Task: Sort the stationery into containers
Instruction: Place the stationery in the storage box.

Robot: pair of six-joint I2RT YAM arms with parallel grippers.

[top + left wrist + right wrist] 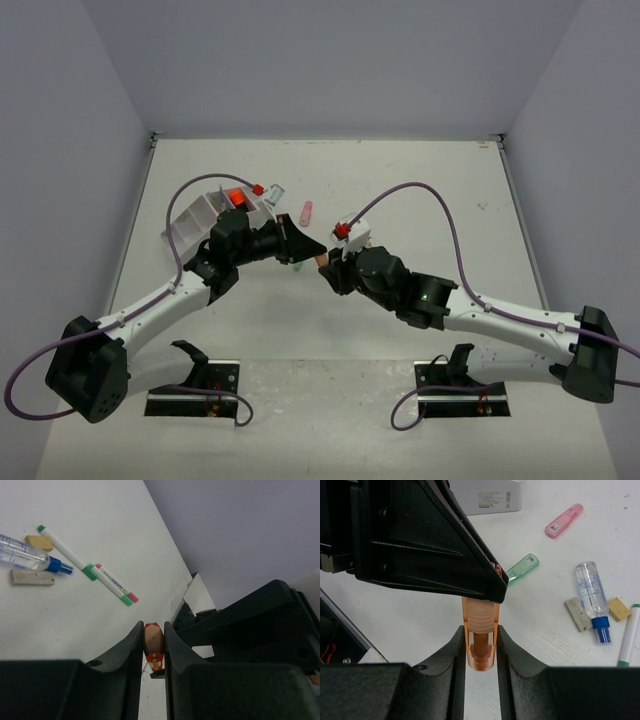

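While both claws clench it from opposite ends, the stubby translucent orange plastic stick (480, 615) hangs above the middle of the white table (400, 190), its long axis running straight from the right gripper (480, 632) to the left gripper (153, 627). A pale ribbed core and a darker orange stem show through its shell.

Left arm (150, 310) and right arm (505, 320): white link shells with black joint housings, each ending in a chunky black base block (85, 372) with rounded corners. A thin purple cable (403, 184) loops out beside the base block, follows the white link, arches free farther along and ends at a small red fitting (343, 231) at the end farthest from the base block; a green light (427, 295) shows on the right arm's black housing. Left gripper (153, 632) and right gripper (480, 635): matte black, smooth broad fingers with rounded tips.
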